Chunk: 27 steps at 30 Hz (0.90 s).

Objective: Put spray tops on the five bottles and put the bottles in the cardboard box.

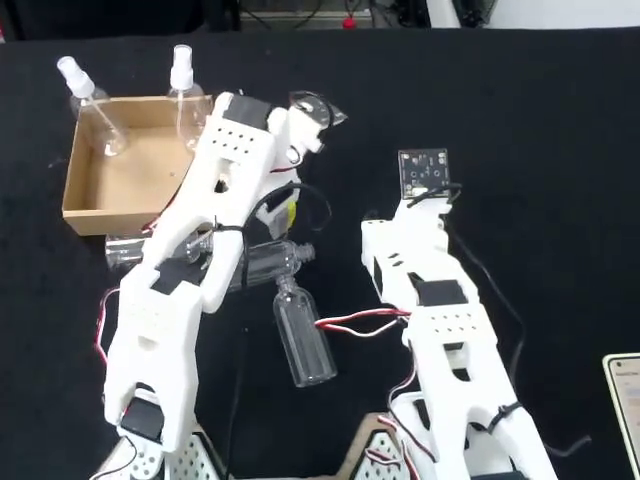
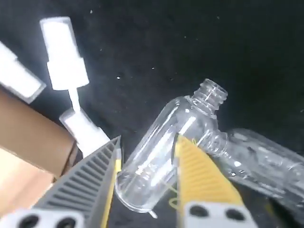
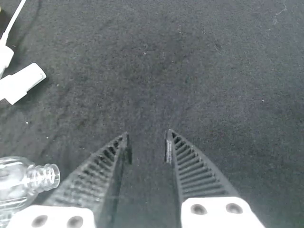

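Here, an uncapped clear plastic bottle (image 2: pixel 159 147), tilted, lying below the left gripper (image 2: pixel 147 139). Ribbed fingers (image 2: pixel 204 180), one grey and one yellow-faced, part open above it, threaded neck pointing away from the wrist. The bottle is resting on the bench.

Just in front, a second uncapped clear bottle (image 2: pixel 259 154) on its side, neck tucked against the first one's shoulder. Beside the grey finger, loose white plastic spray tops (image 2: pixel 64 59) lying on the black cloth, next to a corner of the shallow brown cardboard box (image 1: pixel 110 221).

Inside that box, along its far wall, one capped clear bottle (image 1: pixel 100 120) at the far-left corner and another capped clear bottle (image 1: pixel 188 108) at the far-right corner, both already fitted with white spray tops. Just in front of the box, a third uncapped clear bottle (image 1: pixel 122 250) on its side, partly hidden under the left arm.

Farther out, the right gripper (image 3: pixel 147 136) low over the black cloth-covered bench (image 1: pixel 540 120), well apart from the box, its own fingers a little apart, nothing between them.
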Available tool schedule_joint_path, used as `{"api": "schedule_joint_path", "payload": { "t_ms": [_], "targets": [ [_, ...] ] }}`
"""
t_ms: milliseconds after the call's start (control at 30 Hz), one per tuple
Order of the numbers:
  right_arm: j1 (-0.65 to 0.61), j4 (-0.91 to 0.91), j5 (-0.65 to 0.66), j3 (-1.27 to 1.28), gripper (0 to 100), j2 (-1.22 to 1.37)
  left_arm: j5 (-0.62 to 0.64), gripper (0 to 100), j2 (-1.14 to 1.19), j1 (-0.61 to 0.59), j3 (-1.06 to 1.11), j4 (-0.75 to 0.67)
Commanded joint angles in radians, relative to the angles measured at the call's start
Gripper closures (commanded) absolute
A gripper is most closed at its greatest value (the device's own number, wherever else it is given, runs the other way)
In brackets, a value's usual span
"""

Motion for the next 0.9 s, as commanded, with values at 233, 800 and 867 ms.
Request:
{"api": "schedule_joint_path", "payload": {
  "t_ms": [233,800,867],
  "targets": [
    [0.014,-0.025,0.008,-0.010,88.4,-0.002,0.107,82,-0.532,-0.156,0.325,0.011],
    [0.014,-0.025,0.008,-0.010,88.4,0.002,-0.397,82,-0.741,-0.404,0.734,-0.083],
    [0.014,-0.025,0.008,-0.010,88.4,0.002,-0.443,82,-0.741,-0.433,0.782,-0.186]
  ]
}}
